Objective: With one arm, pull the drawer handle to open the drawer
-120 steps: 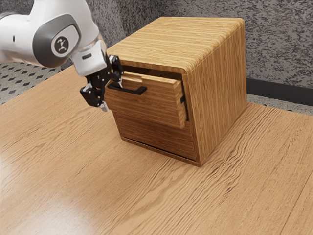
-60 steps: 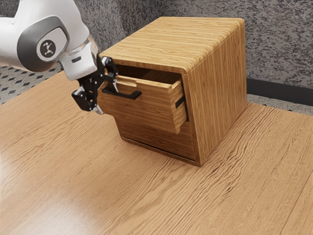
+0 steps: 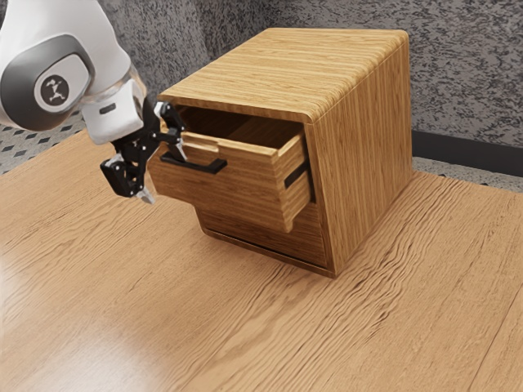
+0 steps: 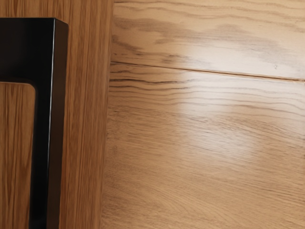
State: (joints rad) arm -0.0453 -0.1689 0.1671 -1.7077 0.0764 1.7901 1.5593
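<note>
A wooden cabinet [image 3: 359, 147] stands on the table, and its upper drawer [image 3: 229, 192] is pulled partway out toward the exterior view's left. The dark inside of the drawer shows behind its front panel. A black bar handle [image 3: 198, 166] runs across the drawer front. My black gripper [image 3: 161, 155] is at the handle's left end, open, with one finger hooked behind it. In the wrist view the handle [image 4: 47, 119] runs along the drawer front [image 4: 88, 143], with its end corner in sight and the table top [image 4: 205, 143] beyond it.
A lower drawer [image 3: 261, 230] sits flush in the cabinet under the open one. The wooden table [image 3: 245, 327] stretches wide in front of and beside the cabinet. A speckled grey wall [image 3: 466, 65] stands behind.
My gripper has moved toward the exterior view's left, keeping one finger hooked behind the handle. The drawer has slid further out of the cabinet with it.
</note>
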